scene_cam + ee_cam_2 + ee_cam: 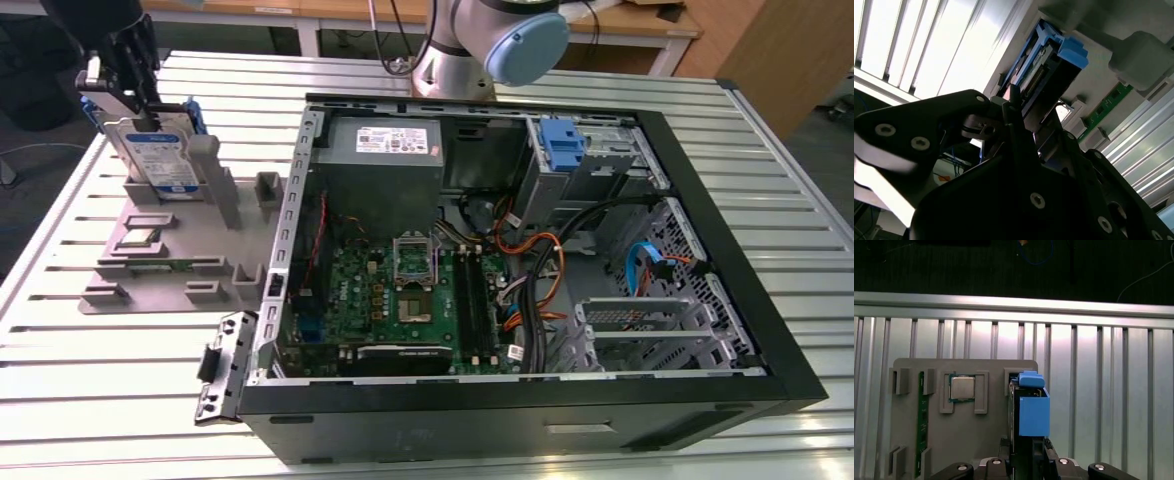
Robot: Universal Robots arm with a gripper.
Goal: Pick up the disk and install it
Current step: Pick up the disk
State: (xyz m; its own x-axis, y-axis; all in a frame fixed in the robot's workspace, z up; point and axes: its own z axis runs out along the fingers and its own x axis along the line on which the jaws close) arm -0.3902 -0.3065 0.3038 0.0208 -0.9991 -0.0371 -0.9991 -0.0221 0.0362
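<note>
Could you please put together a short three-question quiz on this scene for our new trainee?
1. True or false: the disk lies flat inside the computer case.
2. Which thing is the claw nearest to? A) the power supply B) the disk C) the motherboard
3. Fill in: the disk stands upright in the grey ____ on the exterior view's left.
Key: 1 false, it stands upright outside the computer case; 2 B; 3 fixture.
</note>
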